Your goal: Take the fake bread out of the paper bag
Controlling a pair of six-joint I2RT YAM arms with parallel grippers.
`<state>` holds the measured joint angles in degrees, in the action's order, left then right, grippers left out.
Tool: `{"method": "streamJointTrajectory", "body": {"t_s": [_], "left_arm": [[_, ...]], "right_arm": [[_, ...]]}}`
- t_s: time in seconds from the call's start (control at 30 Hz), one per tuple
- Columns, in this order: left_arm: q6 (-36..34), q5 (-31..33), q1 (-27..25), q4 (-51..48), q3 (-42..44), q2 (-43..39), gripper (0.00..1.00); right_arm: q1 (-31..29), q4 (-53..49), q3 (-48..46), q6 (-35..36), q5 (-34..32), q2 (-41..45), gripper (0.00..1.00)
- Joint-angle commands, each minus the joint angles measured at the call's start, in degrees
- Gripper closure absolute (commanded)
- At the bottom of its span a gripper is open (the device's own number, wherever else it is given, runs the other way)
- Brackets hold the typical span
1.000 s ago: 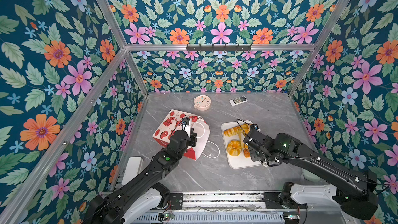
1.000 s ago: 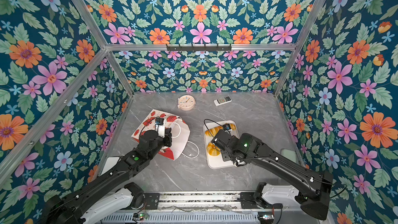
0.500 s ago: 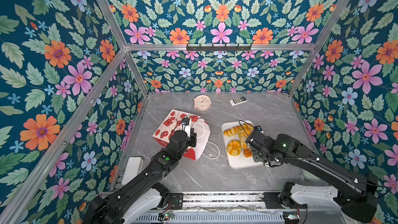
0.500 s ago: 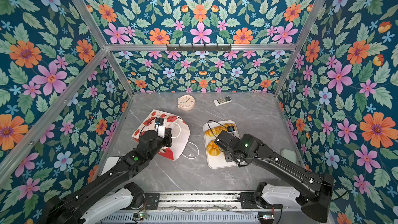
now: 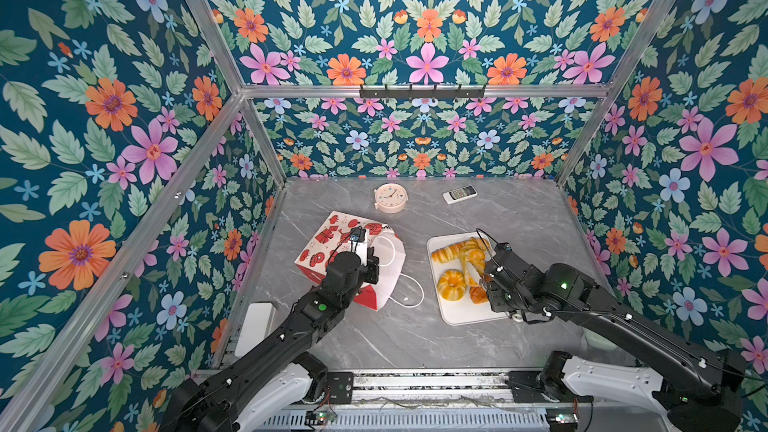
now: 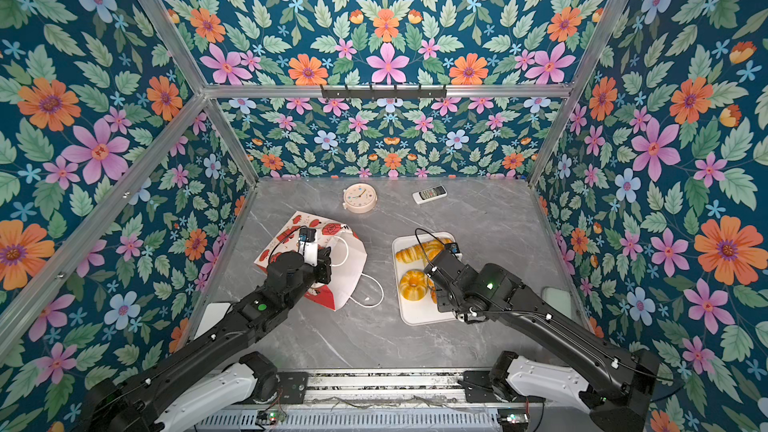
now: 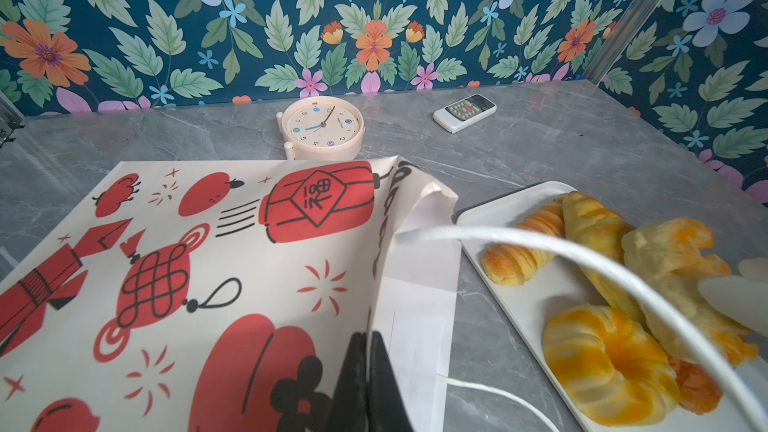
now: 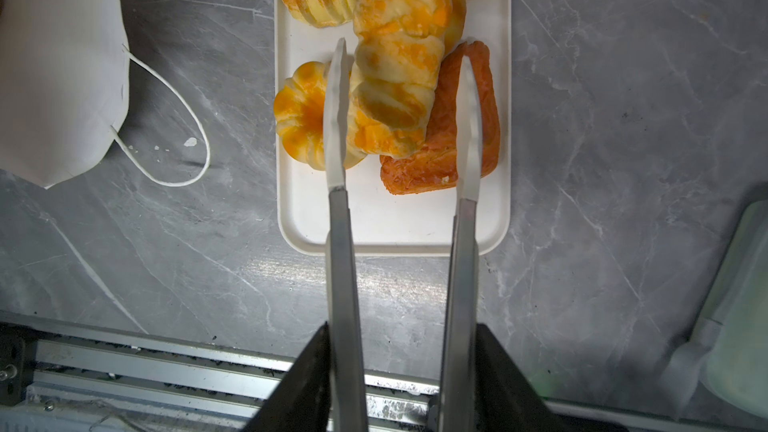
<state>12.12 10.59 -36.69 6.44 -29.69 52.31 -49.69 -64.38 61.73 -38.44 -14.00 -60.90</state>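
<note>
Golden fake bread (image 8: 395, 60) lies piled on the white tray (image 8: 395, 222), so you are at the release step. Your right hand (image 8: 401, 118) stands open astride the long twisted loaf, which rests free on the pile. Your left hand (image 7: 368, 384) pinches the paper bag (image 7: 199, 268) rim shut-tight. Next, lift clear and check the bag; its inside is hidden.

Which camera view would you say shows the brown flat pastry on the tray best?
The right wrist view: the brown flat pastry lies mostly exposed on the white tray, partly under a long yellow pastry. The left wrist view catches only its end; in both top views the right arm mostly hides it.
</note>
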Motion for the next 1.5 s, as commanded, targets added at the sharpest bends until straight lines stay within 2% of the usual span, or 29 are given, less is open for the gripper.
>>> {"method": "streamJointTrajectory", "body": {"t_s": [0.0, 0.53, 0.7, 0.9, 1.07, 1.23, 1.3, 1.47], "left_arm": [[0.7, -0.3, 0.1, 2.1, 0.0, 0.1, 0.96], [0.8, -0.2, 0.1, 1.8, 0.2, -0.3, 0.96], [0.9, -0.3, 0.1, 2.1, 0.1, 0.0, 0.96], [0.8, -0.2, 0.1, 2.1, 0.0, 0.0, 0.95], [0.6, -0.1, 0.1, 2.2, -0.2, 0.1, 0.95], [0.5, -0.1, 0.1, 2.3, -0.3, 0.1, 0.95], [0.5, 0.0, 0.1, 2.4, -0.2, 0.2, 0.95], [0.3, 0.0, 0.1, 2.5, -0.2, -0.2, 0.95]], "right_arm": [[0.3, 2.7, -0.1, 1.2, 0.7, -0.6, 0.48], [3.2, 7.6, -3.3, 4.2, 2.6, -3.7, 0.47], [3.4, 6.8, -3.0, 5.3, 2.1, -4.4, 0.57], [3.4, 4.0, -2.2, 7.2, 2.2, -0.9, 0.63], [3.4, 0.8, -1.1, 10.1, 4.9, 2.4, 0.64], [3.3, -1.2, 0.5, 13.6, 11.9, 2.6, 0.64], [2.4, -2.5, 1.5, 14.7, 13.7, 1.3, 0.65], [-3.5, -7.8, 4.9, 15.3, 11.4, -1.9, 0.64]]}}
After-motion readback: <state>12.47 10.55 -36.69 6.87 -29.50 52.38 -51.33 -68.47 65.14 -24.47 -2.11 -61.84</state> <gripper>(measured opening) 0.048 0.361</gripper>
